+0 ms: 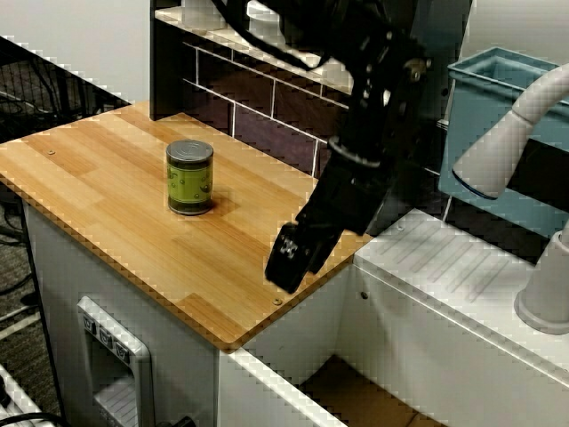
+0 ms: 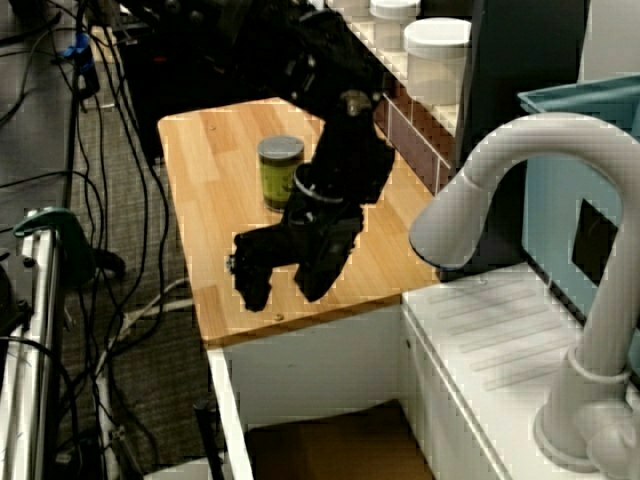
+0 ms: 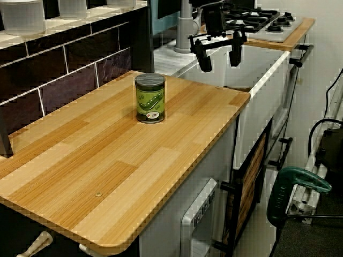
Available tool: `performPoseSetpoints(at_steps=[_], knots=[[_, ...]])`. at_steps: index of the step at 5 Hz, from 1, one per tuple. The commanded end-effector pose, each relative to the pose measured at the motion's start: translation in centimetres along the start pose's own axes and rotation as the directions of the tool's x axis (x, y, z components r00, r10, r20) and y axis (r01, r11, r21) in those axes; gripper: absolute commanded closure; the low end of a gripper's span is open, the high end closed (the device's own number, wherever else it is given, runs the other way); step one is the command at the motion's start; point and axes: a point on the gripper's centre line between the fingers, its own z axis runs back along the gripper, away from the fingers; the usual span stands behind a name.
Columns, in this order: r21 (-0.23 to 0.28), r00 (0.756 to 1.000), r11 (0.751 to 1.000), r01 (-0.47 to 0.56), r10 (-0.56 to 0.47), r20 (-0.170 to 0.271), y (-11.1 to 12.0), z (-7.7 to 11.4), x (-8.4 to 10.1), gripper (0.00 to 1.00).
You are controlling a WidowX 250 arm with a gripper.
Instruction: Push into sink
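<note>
Right now the upright green can (image 1: 190,177) stands mid-tabletop (image 1: 107,205), while the empty, spread-fingered end effector (image 3: 218,52) hovers at the sink-side edge, between can and sink (image 3: 268,69).

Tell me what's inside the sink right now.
Only a strip of the sink shows: white walls and a bare brown floor, with nothing visible on it. The rest of the basin is cropped or hidden by the counter edge. The green can stands on the wooden counter.
</note>
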Motion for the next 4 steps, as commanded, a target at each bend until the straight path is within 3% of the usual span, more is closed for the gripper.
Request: performPoseSetpoints(at_steps=[1, 2, 3, 4], knots=[[0.124, 0.991, 0.991, -0.059, 0.043, 0.125, -0.3, 4.1, -6.6, 0.00], [0.143, 0.962, 0.968, -0.204, 0.172, 0.211, -0.5, 6.2, -11.0, 0.00], [0.046, 0.877, 0.914, -0.402, 0.371, 0.305, -1.0, 6.3, -15.2, 0.00], [-0.088, 0.789, 0.852, -0.516, 0.512, 0.340, -1.5, 4.8, -18.1, 0.00]])
